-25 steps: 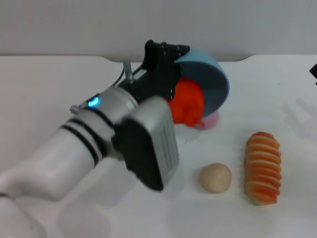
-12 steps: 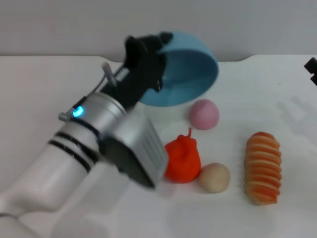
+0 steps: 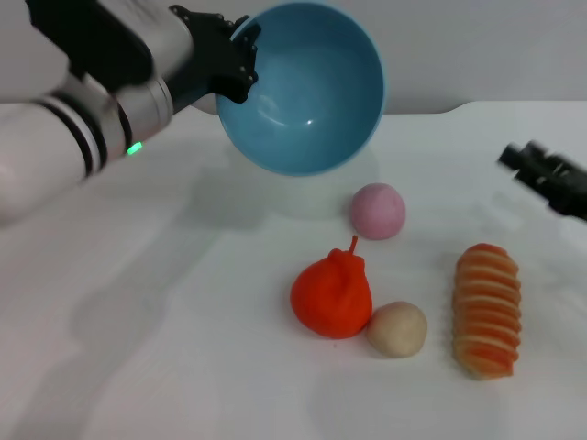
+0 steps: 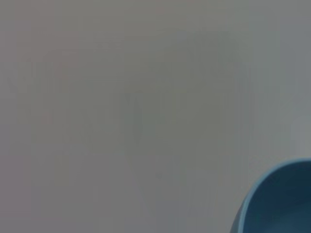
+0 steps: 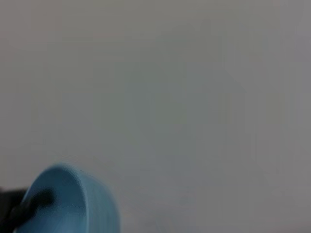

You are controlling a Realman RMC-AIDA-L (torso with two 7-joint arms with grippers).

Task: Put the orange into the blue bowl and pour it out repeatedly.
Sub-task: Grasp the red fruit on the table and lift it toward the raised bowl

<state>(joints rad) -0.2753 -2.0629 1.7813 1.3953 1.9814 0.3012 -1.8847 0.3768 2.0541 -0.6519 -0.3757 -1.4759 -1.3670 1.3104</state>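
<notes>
1. Above the white table (image 3: pixel 165 348), the left arm (image 3: pixel 64 137) reaches in from the left of the head view, the largest thing in sight, its grey and black casing showing a small green light.
2. The bowl (image 3: pixel 307 87) hangs in the air at the far side of the table, tipped so that its empty blue inside faces the camera; its rim also shows in the left wrist view (image 4: pixel 279 201) and in the right wrist view (image 5: pixel 73 204).
3. The left gripper (image 3: pixel 240 57) is clamped on the bowl's left rim, black fingers closed over the edge.
4. The striped loaf (image 3: pixel 487 309) lies lengthwise on the table at right, near the front.
5. The orange (image 3: pixel 333 295) sits on the table below and in front of the bowl, well apart from it, stem nub pointing up.
6. The right gripper (image 3: pixel 541 174) enters at the right edge, dark and blurred, above the table; whether its fingers are spread or closed cannot be told.
7. The pink ball (image 3: pixel 378 211) rests between bowl and orange, a little to the right.
8. The beige ball (image 3: pixel 398 329) touches the orange's right side.
</notes>
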